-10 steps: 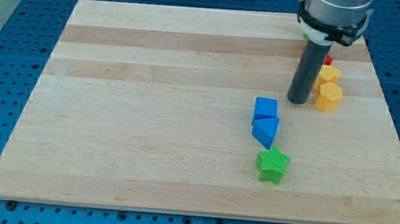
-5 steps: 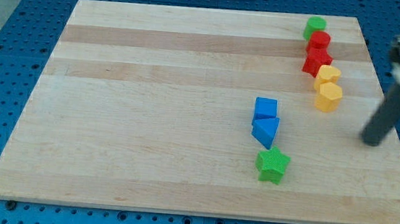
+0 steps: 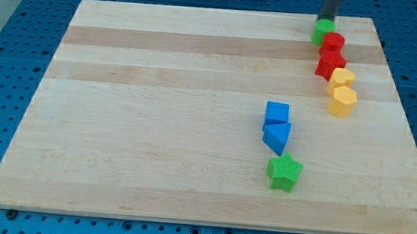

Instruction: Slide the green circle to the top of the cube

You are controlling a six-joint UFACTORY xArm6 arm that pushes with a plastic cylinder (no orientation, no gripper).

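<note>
The green circle (image 3: 323,31) lies near the view's top right corner of the wooden board (image 3: 156,112). My tip (image 3: 327,20) stands right at its upper edge, touching or nearly touching it. The blue cube (image 3: 277,112) sits right of the board's middle, well below and to the left of the green circle. A blue triangular block (image 3: 276,136) touches the cube's lower side.
A red cylinder (image 3: 334,44) and a red block (image 3: 329,65) sit just below the green circle. Two yellow blocks (image 3: 342,77) (image 3: 342,101) follow below them. A green star (image 3: 285,172) lies below the blue triangular block.
My tip moved from left of the yellow blocks out to the right, then up to the board's top edge behind the green circle. The green circle has shifted slightly left and down.
</note>
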